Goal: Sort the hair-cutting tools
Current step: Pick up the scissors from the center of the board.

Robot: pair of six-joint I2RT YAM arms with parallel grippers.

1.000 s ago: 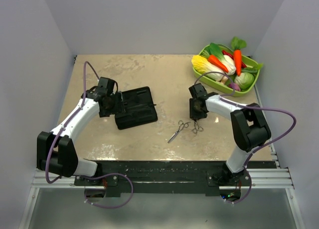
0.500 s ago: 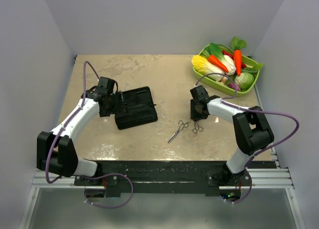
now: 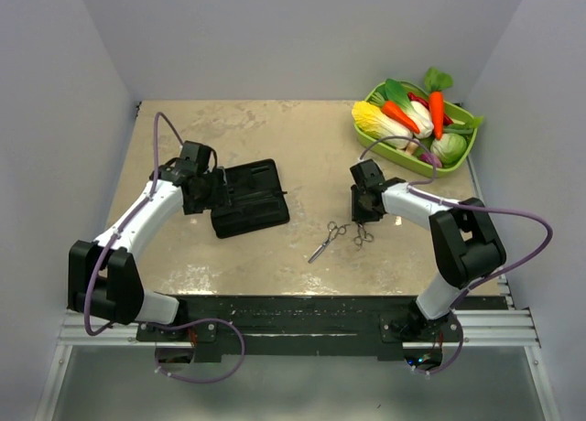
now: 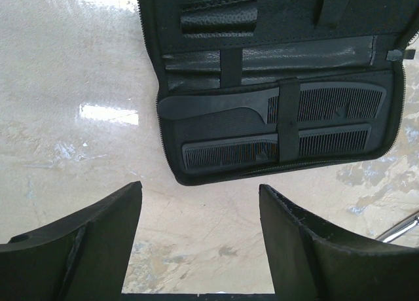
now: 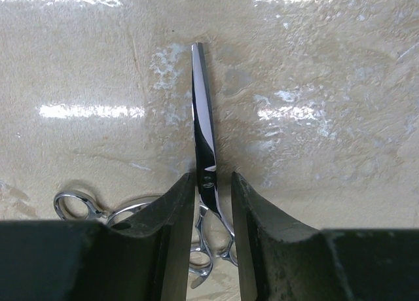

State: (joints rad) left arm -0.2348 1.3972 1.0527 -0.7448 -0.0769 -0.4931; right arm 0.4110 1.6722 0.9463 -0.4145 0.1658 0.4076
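Right wrist view: one pair of scissors (image 5: 204,163) lies flat on the table (image 5: 327,85), pivot squarely between the jaws, blades pointing out ahead of the fingertips, rings back beneath them.
Right gripper (image 5: 213,183): partly open, straddling those scissors. Thin slivers of table show beside the blade, so nothing is clamped yet.
Just changed: against the overhead view a second ago, the jaws have drawn in and the wrist has shifted slightly. The scissors have not moved.
Meaning: the pinch looks about to land, probably the first step of lifting this tool for sorting.
Second scissors (image 5: 72,205): just outside the left finger, rings showing. I cannot tell whether they touch the first pair's handles.
Left gripper (image 4: 200,196): wide open, empty, unchanged.
Combs (image 4: 327,105): two, ahead of the left jaws, strapped inside the open case (image 4: 150,65).
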